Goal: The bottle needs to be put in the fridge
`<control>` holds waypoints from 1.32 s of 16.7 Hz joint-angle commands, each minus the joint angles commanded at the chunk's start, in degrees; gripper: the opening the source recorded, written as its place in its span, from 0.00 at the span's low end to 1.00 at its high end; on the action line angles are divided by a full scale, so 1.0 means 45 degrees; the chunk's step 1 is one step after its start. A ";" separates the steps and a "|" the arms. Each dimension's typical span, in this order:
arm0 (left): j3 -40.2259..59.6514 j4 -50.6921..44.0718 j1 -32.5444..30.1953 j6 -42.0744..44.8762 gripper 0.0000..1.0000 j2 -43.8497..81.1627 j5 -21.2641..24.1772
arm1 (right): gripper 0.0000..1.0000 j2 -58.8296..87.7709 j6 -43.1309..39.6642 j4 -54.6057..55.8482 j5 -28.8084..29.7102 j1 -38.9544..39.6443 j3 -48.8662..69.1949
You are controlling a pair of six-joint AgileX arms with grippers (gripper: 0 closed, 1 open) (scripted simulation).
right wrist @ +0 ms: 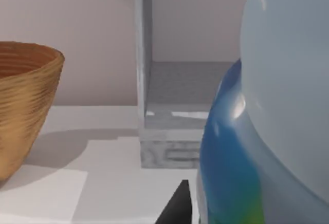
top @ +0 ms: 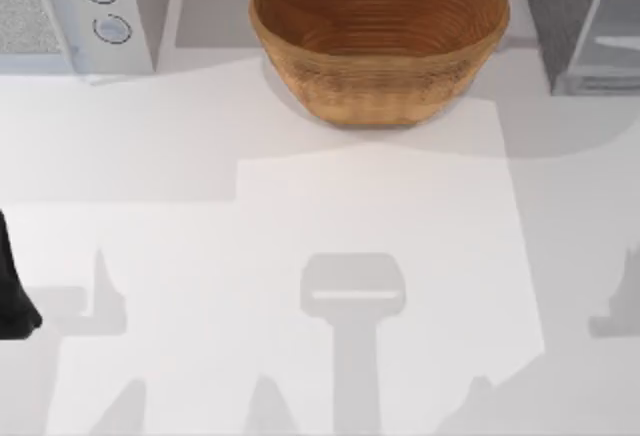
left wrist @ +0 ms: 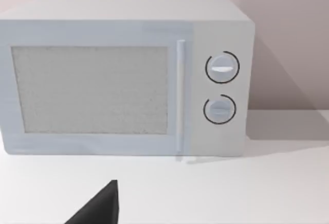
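The bottle (right wrist: pixel 272 106), pale blue with a blue and green label, looms very close in the right wrist view. My right gripper is shut on it, and one dark finger (right wrist: pixel 177 208) shows beside its base. Ahead of the bottle stands the fridge (right wrist: pixel 185 88), its plain pale grey inside open to view past a pale grey frame. In the top view the fridge (top: pixel 560 16) is at the back right corner of the table. My left arm is parked at the table's left edge, with a dark part of the left gripper (top: pixel 15 296) showing there.
A large woven wooden basket (top: pixel 380 36) stands at the back middle, left of the fridge. A light grey appliance with two round knobs (top: pixel 100 6) is at the back left, facing the left wrist camera (left wrist: pixel 123 80). The white table (top: pixel 320 256) stretches in front.
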 joint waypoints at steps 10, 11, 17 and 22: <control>0.0000 0.0000 0.0000 0.0000 1.00 0.0000 0.0000 | 0.01 0.1957 0.0028 0.1856 -0.0406 -0.0617 0.1766; 0.0000 0.0000 0.0000 0.0000 1.00 0.0000 0.0000 | 0.01 0.2723 0.0075 0.2546 -0.0555 -0.0793 0.2380; 0.0000 0.0000 0.0000 0.0000 1.00 0.0000 0.0000 | 0.01 0.9409 0.0555 0.7571 -0.1490 -0.1999 0.6705; 0.0000 0.0000 0.0000 0.0000 1.00 0.0000 0.0000 | 0.01 1.6404 0.0706 1.1308 -0.2208 -0.2882 0.9863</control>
